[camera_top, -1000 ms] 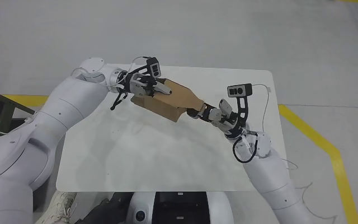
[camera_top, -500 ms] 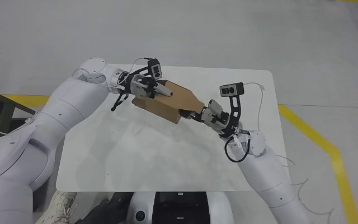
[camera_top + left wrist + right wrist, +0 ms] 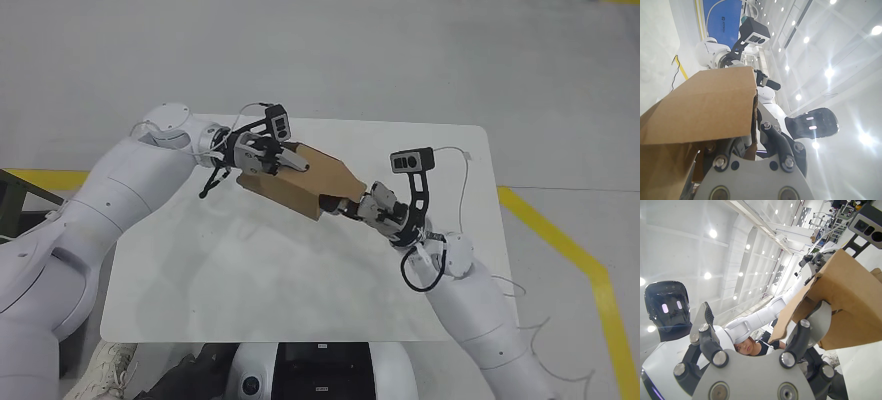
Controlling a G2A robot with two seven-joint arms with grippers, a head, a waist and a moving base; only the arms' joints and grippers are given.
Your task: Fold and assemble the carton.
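Left claw point(image 3: 272, 160) is at the left end of the carton point(image 3: 310, 180) in top view and right claw point(image 3: 338, 208) at the opp. end. The carton is over the far middle of the table point(image 3: 250, 290). Left wrist view: claw narrow, clamped on a cardboard edge point(image 3: 753, 132). Right wrist view: claw wide, one finger point(image 3: 706, 313) free, the other pressed against the carton wall.

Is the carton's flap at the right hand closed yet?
Open: the flap juts out from the carton between the right hand's spread fingers.
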